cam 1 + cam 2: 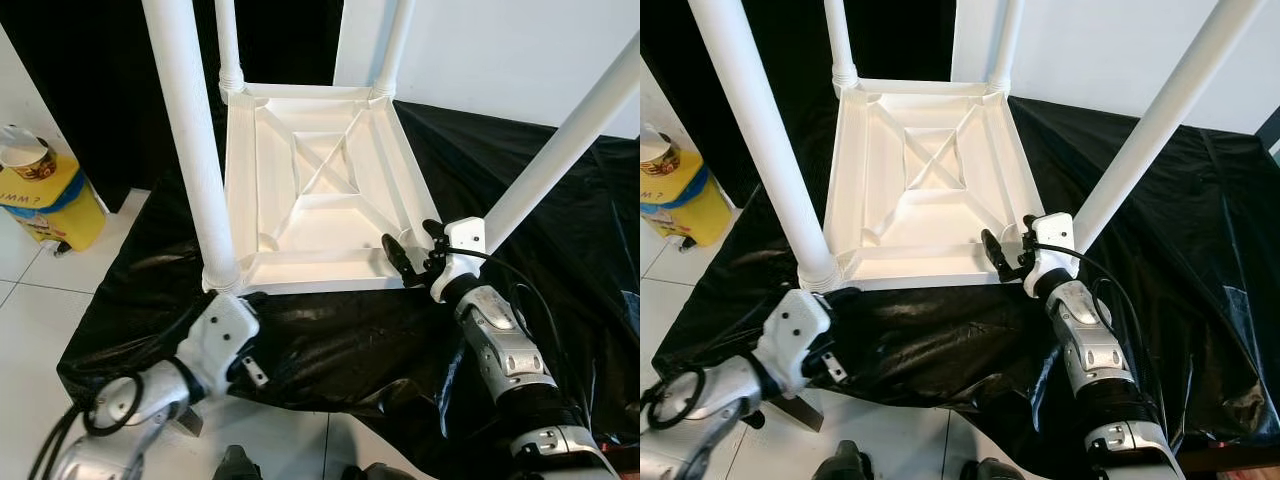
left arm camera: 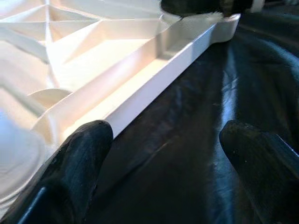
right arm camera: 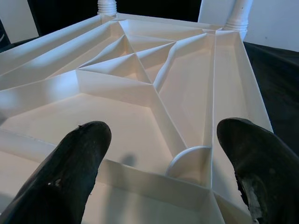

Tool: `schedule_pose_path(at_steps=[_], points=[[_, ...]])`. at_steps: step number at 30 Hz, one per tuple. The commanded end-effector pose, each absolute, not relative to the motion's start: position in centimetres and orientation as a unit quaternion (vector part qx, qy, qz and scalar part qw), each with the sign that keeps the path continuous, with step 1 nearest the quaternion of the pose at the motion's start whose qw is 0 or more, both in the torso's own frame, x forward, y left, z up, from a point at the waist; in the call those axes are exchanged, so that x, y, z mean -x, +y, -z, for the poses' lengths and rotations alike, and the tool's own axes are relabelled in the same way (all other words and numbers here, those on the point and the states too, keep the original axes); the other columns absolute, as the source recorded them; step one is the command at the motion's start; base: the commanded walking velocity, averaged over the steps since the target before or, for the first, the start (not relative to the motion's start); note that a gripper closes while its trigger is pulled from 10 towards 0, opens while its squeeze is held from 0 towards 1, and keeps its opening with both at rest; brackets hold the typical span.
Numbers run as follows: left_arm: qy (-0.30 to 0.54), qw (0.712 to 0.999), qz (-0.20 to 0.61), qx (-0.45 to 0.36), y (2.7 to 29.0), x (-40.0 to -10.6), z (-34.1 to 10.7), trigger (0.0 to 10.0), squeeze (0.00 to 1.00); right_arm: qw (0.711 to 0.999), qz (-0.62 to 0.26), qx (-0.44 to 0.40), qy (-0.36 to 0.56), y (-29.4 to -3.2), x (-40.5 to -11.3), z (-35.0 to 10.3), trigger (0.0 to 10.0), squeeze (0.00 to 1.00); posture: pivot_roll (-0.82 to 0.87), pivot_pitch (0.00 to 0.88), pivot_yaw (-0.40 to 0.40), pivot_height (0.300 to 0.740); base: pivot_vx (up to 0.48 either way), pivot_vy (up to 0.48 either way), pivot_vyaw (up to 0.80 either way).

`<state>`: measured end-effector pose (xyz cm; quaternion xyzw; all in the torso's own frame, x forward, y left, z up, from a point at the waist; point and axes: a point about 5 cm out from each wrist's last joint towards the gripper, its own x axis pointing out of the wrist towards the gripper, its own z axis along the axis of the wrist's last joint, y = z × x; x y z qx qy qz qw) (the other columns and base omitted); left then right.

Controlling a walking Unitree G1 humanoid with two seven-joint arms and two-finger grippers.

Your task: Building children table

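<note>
A white plastic children's table [image 1: 320,170] lies upside down on a black sheet [image 1: 340,340], its ribbed underside facing up. Legs stand in the two far corners [image 1: 229,50] [image 1: 392,50] and in the near left corner [image 1: 195,150]. A fourth leg [image 1: 560,150] rises at the near right; its lower end is hidden behind my right wrist. My right gripper [image 1: 412,250] is open just above the near right corner, over the ribs [image 3: 154,93]. My left gripper [image 2: 173,154] is open low by the near left corner, along the table's near rim [image 2: 154,88].
A yellow bin [image 1: 55,205] with a paper cup [image 1: 27,158] on top stands on the white tile floor [image 1: 30,320] to the left. The sheet spreads wide to the right. A black curtain [image 1: 100,80] and a white wall [image 1: 500,50] close the back.
</note>
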<state>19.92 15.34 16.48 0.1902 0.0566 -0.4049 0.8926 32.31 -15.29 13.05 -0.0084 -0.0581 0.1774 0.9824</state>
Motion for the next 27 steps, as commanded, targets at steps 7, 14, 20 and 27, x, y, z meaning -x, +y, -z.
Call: schedule_pose_path(at_steps=[7, 14, 20, 27], points=[[0.071, 0.89, 0.399, -0.21, 17.6, -20.0, -16.7, 10.0, 0.0, 0.988, -0.146, 0.018, -0.057, -17.1, -32.8, -12.8, 10.0, 0.0, 0.22, 0.084, -0.136, 0.74, 0.0, 0.0, 0.0], [0.069, 0.897, 0.374, -0.226, 19.3, -20.5, -17.4, 10.0, 0.0, 0.987, -0.145, 0.02, -0.06, -17.1, -33.1, -12.9, 10.0, 0.0, 0.22, 0.084, -0.141, 0.74, 0.0, 0.0, 0.0], [0.072, 0.903, 0.35, -0.239, 20.9, -20.7, -17.8, 10.0, 0.0, 0.987, -0.145, 0.025, -0.063, -17.3, -33.3, -12.9, 10.0, 0.0, 0.21, 0.088, -0.145, 0.74, 0.0, 0.0, 0.0], [0.069, 0.907, 0.333, -0.248, 22.1, -21.2, -18.1, 10.0, 0.0, 0.987, -0.147, 0.028, -0.066, -17.4, -33.3, -12.9, 10.0, 0.0, 0.21, 0.089, -0.144, 0.74, 0.0, 0.0, 0.0]])
